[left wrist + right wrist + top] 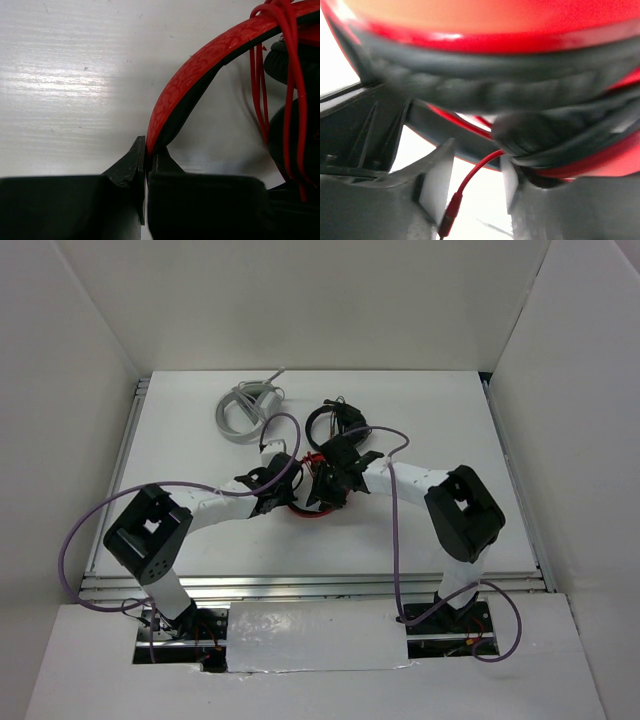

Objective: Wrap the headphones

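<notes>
As the left pincer (145, 165) clamps them, the headphones (200, 60) arch up rightward.

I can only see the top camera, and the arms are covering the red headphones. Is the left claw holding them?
Observer: Yes. The left wrist view shows the left gripper shut on the red headphones, pinching the band's edge.
Operator: Is the string wrapped around them?
Observer: Partly. Several strands of the red cable loop over the band.
Operator: What about the right claw?
Observer: The right gripper is open, and the cable's plug end hangs loose between its fingers.
</notes>
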Available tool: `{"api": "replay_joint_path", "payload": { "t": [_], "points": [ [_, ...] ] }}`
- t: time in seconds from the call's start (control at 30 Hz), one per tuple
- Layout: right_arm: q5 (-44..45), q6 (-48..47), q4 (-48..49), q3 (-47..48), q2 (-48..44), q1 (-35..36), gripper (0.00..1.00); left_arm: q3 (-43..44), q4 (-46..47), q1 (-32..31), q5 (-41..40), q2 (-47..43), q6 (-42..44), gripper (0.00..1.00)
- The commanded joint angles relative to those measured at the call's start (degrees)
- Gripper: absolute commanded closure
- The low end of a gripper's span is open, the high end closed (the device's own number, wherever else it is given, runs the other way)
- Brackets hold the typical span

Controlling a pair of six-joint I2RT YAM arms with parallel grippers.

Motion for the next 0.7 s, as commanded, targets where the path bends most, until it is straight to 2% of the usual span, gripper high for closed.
{"api": "replay_joint_path", "payload": {
  "t": [0.0, 0.17, 0.2, 0.3, 0.47, 0.67],
  "points": [
    [8.0, -2.1, -0.3, 4.6, 2.6, 0.5, 0.49, 1.8, 2.2, -0.7, 8.9, 0.0, 1.9, 1.00],
    [10.6, -3.6, -1.6, 6.9, 2.4, 1.2, 0.43, 1.1, 3.0, 0.3, 11.0, 0.1, 2.1, 1.00],
    [10.6, -4.0, -1.4, 7.1, 2.1, 1.5, 0.35, 1.1, 3.0, 0.5, 11.4, 0.0, 2.3, 1.00],
    [11.5, -5.4, -2.3, 9.4, 2.2, 1.2, 0.32, 1.1, 3.0, 0.8, 12.0, -0.1, 2.6, 1.00],
    [12.1, -8.3, -3.0, 15.0, 3.5, 0.6, 0.30, 0.8, 3.0, 1.5, 13.2, 0.1, 2.6, 1.00],
    [6.9, -11.5, -1.8, 17.9, 6.0, -1.9, 0.31, 0.5, 3.0, 2.6, 14.1, -0.6, 2.7, 1.00]
  ]
}}
